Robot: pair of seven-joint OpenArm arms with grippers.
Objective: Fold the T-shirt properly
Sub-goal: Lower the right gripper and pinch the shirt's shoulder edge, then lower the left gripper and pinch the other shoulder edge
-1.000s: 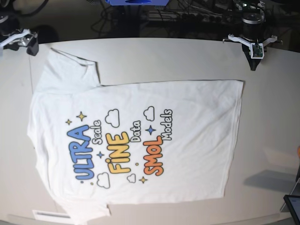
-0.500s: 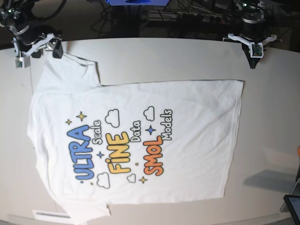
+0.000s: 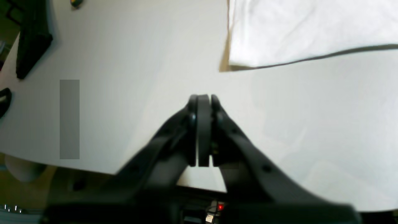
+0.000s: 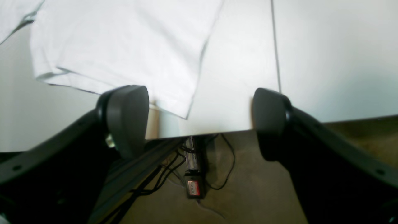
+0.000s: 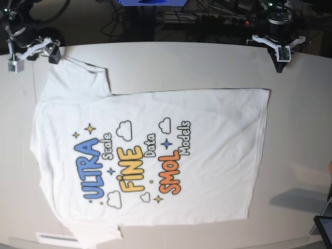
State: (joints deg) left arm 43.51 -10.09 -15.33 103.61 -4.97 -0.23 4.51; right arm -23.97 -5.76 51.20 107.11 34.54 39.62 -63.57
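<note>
The white T-shirt (image 5: 155, 155) lies flat on the table (image 5: 181, 62), print side up, with its neck toward the left of the base view. My right gripper (image 5: 32, 58) hovers open at the far left corner, by the upper sleeve. In the right wrist view its fingers (image 4: 127, 118) stand wide apart over the sleeve's corner (image 4: 124, 40) and the table edge, holding nothing. My left gripper (image 5: 280, 67) is shut and empty at the far right. It (image 3: 203, 98) is above bare table, short of the T-shirt's hem corner (image 3: 295, 28).
A dark stand (image 3: 31, 37) sits on the table beyond my left gripper. A tablet's corner (image 5: 324, 228) shows at the near right and a white strip (image 5: 54, 237) at the near left. Cables (image 4: 194, 183) hang below the far edge.
My right gripper swung in from the far left toward the upper sleeve, then eased back a little. My left gripper drew slightly toward the far edge. The T-shirt has not moved.
</note>
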